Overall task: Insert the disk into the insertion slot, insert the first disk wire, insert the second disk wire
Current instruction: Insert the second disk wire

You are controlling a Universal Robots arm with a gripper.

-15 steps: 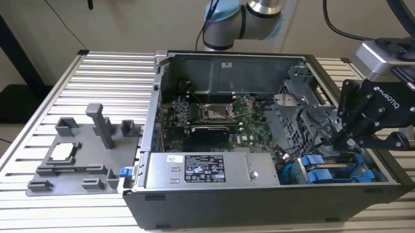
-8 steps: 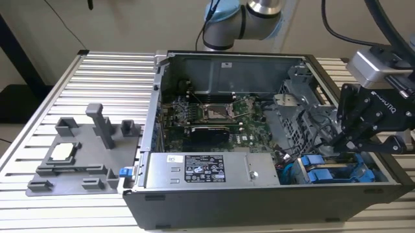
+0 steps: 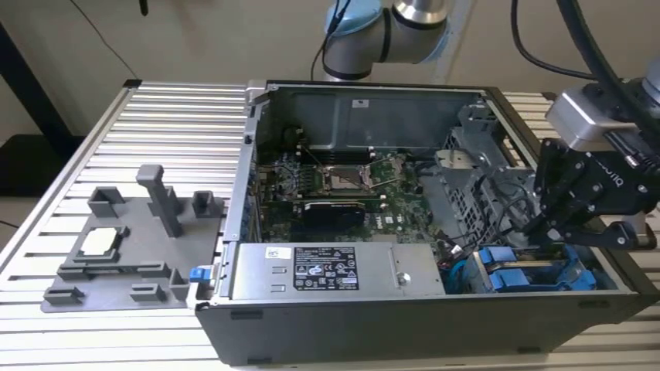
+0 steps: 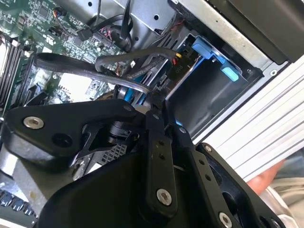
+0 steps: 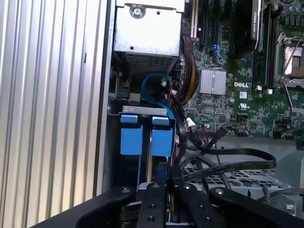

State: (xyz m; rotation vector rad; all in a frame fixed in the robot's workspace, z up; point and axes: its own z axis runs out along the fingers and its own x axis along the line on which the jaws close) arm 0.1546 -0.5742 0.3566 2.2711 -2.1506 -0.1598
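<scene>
Your tool (image 3: 545,230) hangs over the disk (image 3: 521,272) already seated in its slot, fingers narrowed around a black wire (image 4: 137,88); positioned for plugging.

The arm (image 3: 387,39) has pale blue joint caps and a brushed silver tube between them, seen at about twelve o'clock in the exterior view. Black cables (image 3: 577,46) hang in loops down toward the wrist at two o'clock. At the wrist sits a light grey metal block (image 3: 583,120), and below it the gripper (image 3: 552,232), a matte black angular body bearing faint white lettering. In both wrist views the gripper's linkages are black bars, jointed with round silver screws (image 4: 164,196) and dotted with small holes. A wider black link (image 4: 61,133) carries a larger silver screw head (image 4: 33,122) in the second wrist view.
</scene>
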